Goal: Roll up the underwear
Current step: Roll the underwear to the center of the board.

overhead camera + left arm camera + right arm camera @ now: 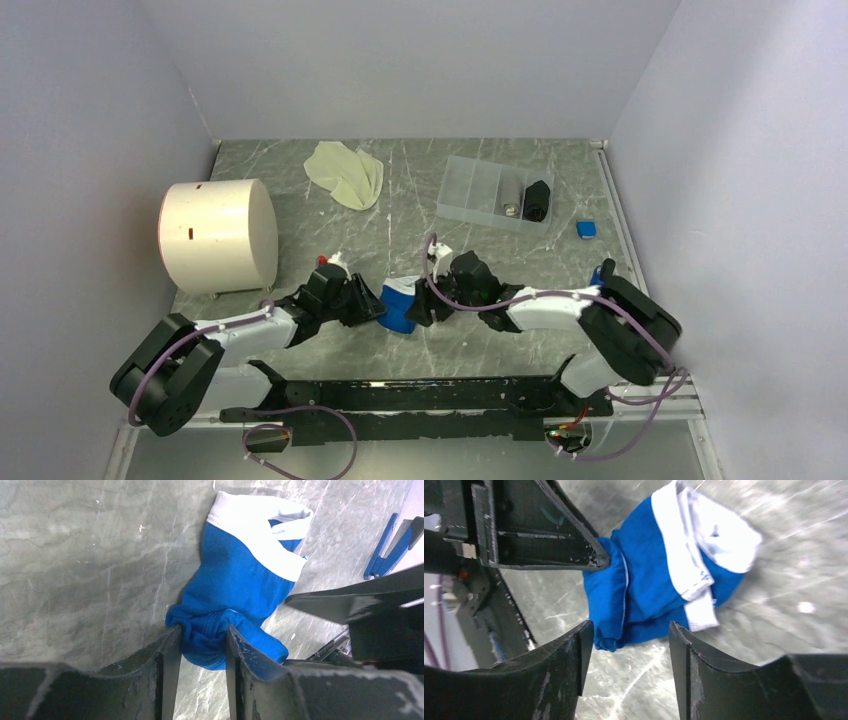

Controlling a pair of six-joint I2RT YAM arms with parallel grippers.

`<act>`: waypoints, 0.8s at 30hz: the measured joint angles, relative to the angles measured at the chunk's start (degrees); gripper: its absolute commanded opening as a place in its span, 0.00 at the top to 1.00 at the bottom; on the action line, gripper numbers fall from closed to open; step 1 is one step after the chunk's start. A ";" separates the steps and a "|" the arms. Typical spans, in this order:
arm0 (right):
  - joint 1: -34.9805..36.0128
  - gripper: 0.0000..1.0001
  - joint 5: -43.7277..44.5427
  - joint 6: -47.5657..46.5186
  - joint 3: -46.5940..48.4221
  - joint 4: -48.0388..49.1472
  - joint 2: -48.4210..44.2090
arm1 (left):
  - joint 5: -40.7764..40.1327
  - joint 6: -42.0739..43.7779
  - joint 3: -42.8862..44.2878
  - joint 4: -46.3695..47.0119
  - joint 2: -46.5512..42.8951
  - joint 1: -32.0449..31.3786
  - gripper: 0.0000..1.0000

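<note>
Blue underwear (235, 575) bunched up at the near-middle of the table (420, 180), flanked by both grippers

A folded blue lump at one end is between the fingers of the left gripper (200, 635), and that one is still closing on the cloth; the white waistband is seen at the far end from it, lying loose on the marble; the right gripper (629, 630) is held low just over the opposite side with its jaws spread apart, nothing squeezed between them; the cream underwear (345, 172) is left crumpled near the back, well apart from the arms; a white drum (218, 235) is parked on the left; a clear tray (470, 190) and a small blue block (586, 229) are seen back right.
</note>
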 measured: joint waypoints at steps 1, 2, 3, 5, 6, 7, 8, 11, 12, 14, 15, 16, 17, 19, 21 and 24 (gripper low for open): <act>0.00 0.35 2.01 -1.60 0.20 -2.54 -2.25 | 0.04 0.09 0.22 0.02 0.26 0.00 0.61; 0.00 0.31 3.80 -2.89 0.22 -4.22 -4.31 | 0.09 0.22 0.35 0.00 0.48 -0.04 0.61; 0.00 0.22 5.90 -4.35 0.20 -5.81 -7.15 | 0.09 0.26 0.46 0.00 0.59 -0.04 0.61; 0.00 0.01 10.05 -6.64 -0.39 -6.32 -13.57 | 0.09 0.44 0.57 -0.04 0.66 -0.11 0.62; -0.02 0.00 12.20 -7.19 -1.42 -4.87 -17.44 | 0.09 0.46 0.57 -0.07 0.63 -0.11 0.62; -0.04 0.00 14.69 -7.10 -2.80 -3.04 -21.09 | 0.09 0.46 0.57 -0.07 0.63 -0.11 0.62; -0.04 0.03 16.81 -6.93 -4.02 -1.27 -23.58 | 0.09 0.46 0.57 -0.07 0.63 -0.11 0.62; -0.66 0.29 18.56 -8.20 -7.06 3.43 -26.32 | 0.04 0.48 0.70 -0.17 0.72 -0.20 0.64; -0.83 0.39 17.64 -9.20 -6.93 4.11 -25.35 | 0.04 0.48 0.81 -0.24 0.85 -0.20 0.64; -0.63 0.44 14.78 -11.32 -5.70 3.52 -20.94 | 0.07 0.48 1.16 -0.42 1.27 -0.22 0.64; -0.39 0.46 13.84 -12.13 -5.05 2.82 -19.04 | 0.09 0.48 1.36 -0.44 1.49 -0.22 0.64; 0.22 0.47 13.14 -13.18 -4.22 1.92 -16.85 | 0.11 0.48 1.46 -0.44 1.68 -0.22 0.64; 1.22 0.49 12.72 -14.58 -3.56 1.38 -14.93 | 0.15 0.48 1.55 -0.46 1.77 -0.22 0.64; 4.85 0.50 13.11 -18.23 -3.08 0.98 -12.31 | 0.17 0.48 1.57 -0.46 1.81 -0.22 0.65; 10.45 0.50 14.36 -22.75 -2.89 0.83 -10.56 | 0.15 0.48 1.60 -0.48 1.81 -0.22 0.65; 16.92 0.51 16.24 -28.79 -2.25 0.79 -8.17 | 0.17 0.48 1.60 -0.48 1.81 -0.22 0.65</act>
